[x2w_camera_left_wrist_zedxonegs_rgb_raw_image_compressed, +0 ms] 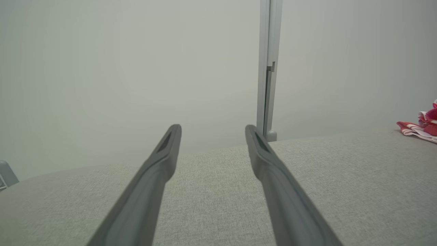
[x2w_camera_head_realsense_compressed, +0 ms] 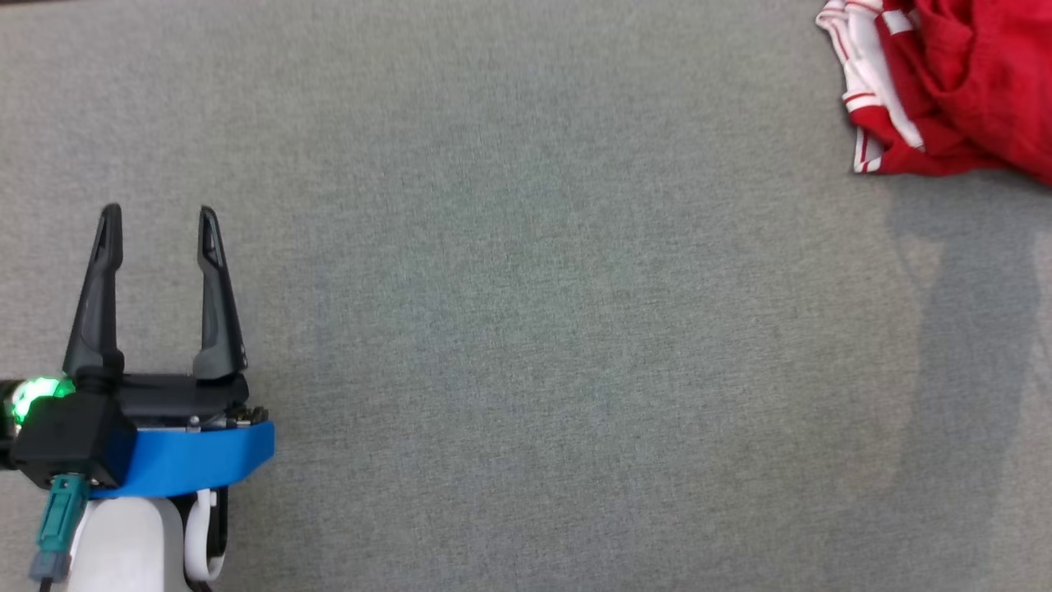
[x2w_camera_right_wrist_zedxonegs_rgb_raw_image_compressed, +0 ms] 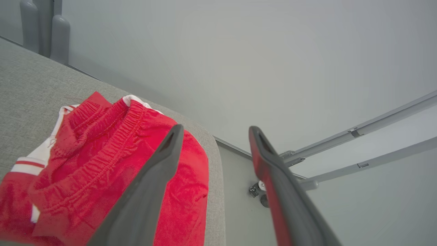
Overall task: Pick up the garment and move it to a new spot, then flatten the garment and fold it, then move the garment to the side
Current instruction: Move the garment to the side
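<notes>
Red garment (x2w_camera_head_realsense_compressed: pixel 962 82) lies bunched in the far right corner of the table (x2w_camera_head_realsense_compressed: pixel 526 329) — both grippers are empty.
The right gripper (x2w_camera_right_wrist_zedxonegs_rgb_raw_image_compressed: pixel 215 128) hangs over it with jaws spread wide. The left gripper (x2w_camera_head_realsense_compressed: pixel 159 212) sits well apart, jaws spread too. The cloth is right by the table edge, so I think the right arm should lift straight up and not drag it off. The right wrist view shows the stretchy waistband and the drop past the edge — the head view shows the bare table between.
</notes>
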Motion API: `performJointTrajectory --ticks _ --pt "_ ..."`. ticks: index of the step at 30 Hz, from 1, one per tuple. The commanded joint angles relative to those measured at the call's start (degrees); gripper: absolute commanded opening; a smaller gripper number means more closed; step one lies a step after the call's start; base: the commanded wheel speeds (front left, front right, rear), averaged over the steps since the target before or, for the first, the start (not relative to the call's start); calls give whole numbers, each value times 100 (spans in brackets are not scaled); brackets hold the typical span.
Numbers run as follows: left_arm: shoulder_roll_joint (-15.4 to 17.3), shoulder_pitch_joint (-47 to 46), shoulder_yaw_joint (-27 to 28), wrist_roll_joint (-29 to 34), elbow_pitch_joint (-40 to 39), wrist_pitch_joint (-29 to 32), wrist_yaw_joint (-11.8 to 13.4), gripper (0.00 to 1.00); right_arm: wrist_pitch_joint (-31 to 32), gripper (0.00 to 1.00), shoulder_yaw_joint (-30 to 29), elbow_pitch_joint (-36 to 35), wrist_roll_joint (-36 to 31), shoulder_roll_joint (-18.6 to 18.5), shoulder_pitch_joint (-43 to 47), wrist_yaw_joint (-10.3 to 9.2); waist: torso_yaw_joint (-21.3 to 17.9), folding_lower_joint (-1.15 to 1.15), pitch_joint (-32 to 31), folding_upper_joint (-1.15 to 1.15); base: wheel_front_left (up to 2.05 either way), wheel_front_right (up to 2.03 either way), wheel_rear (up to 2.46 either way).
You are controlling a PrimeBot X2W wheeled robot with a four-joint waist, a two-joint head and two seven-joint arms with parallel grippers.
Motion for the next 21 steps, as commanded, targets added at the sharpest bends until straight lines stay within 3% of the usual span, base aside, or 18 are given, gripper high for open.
performJointTrajectory --ticks 1,6,15,21 --pt "-27 107 47 -33 36 -13 29 100 -86 100 -118 21 16 116 183 -1 -81 1 -205 1 0 0 0" --pt "-84 488 219 -102 83 -13 106 100 -244 100 -587 -219 122 529 553 -1 -183 1 -700 1 0 0 0" --pt "-203 1129 374 -180 256 -13 140 100 -248 100 -1445 -2519 67 1385 2345 -1 -189 1 -1521 1 0 0 0" --pt "-277 1317 354 -206 457 -13 124 100 -248 100 -1837 -3502 17 1865 3542 -1 -51 1 -1934 1 0 0 0"
